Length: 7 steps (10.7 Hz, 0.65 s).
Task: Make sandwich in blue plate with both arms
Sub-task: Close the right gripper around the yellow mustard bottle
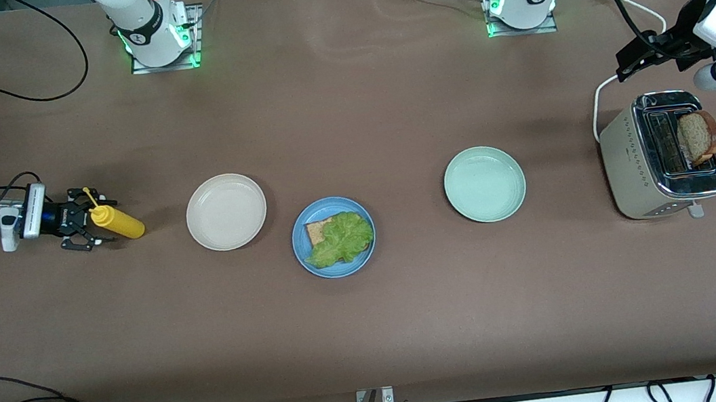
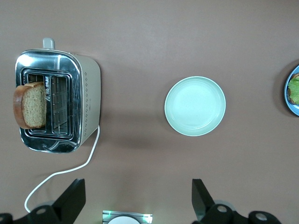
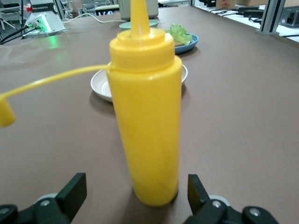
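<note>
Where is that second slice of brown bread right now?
The speckled brown bread slice stands upright in a slot of the silver toaster, at the left arm's end of the table, beside the mint-green plate.

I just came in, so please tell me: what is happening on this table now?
A sandwich is half built: the blue plate holds a bread slice under lettuce. The right end effector, open, is around a standing yellow squeeze bottle without gripping it. The left end effector, open, hovers near the toaster, where a second slice sticks up.

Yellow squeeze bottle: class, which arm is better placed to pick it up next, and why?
Right. The right gripper stands open around the yellow squeeze bottle; the left gripper waits open above the toaster.
</note>
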Tool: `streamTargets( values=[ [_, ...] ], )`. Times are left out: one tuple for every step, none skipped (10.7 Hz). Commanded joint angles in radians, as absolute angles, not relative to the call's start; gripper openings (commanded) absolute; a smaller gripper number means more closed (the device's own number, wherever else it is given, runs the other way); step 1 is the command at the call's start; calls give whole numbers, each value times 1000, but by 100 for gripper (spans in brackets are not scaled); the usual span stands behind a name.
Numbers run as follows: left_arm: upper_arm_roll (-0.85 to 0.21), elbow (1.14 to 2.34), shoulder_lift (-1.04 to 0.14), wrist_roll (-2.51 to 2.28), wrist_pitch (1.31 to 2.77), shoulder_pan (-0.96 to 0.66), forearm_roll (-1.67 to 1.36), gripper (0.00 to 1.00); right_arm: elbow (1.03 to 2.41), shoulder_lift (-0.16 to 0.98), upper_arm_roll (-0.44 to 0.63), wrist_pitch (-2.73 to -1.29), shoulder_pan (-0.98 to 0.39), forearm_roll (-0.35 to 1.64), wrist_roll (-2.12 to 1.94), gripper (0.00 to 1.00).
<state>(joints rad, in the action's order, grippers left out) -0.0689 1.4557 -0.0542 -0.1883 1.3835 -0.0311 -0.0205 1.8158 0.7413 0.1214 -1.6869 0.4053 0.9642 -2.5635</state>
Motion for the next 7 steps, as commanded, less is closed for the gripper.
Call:
streamTargets(
  values=[
    [-72,1431,-60,-195,1367,-34,5,100,1815,738,92,-1667,413,1009,-2597,96],
    [-71,1433,-60,-195,1367,-34,5,100,1815,739,91,-1667,413,1015,-2600,90],
    [-71,1431,-60,-195,1367,-34,5,100,1821,739,91,-1672,413,1015,-2599,79],
    [-69,1431,-60,-196,1367,-34,5,100,1821,738,91,-1680,413,1015,-2599,69],
    [-69,1433,-60,-196,1367,-34,6,100,1824,738,91,-1683,411,1015,-2597,68],
    [-69,1431,-60,-196,1367,-34,5,100,1825,738,86,-1683,410,1017,-2596,68],
    [-72,1433,-60,-196,1367,-34,5,100,1825,736,71,-1683,410,1017,-2594,68]
  ],
)
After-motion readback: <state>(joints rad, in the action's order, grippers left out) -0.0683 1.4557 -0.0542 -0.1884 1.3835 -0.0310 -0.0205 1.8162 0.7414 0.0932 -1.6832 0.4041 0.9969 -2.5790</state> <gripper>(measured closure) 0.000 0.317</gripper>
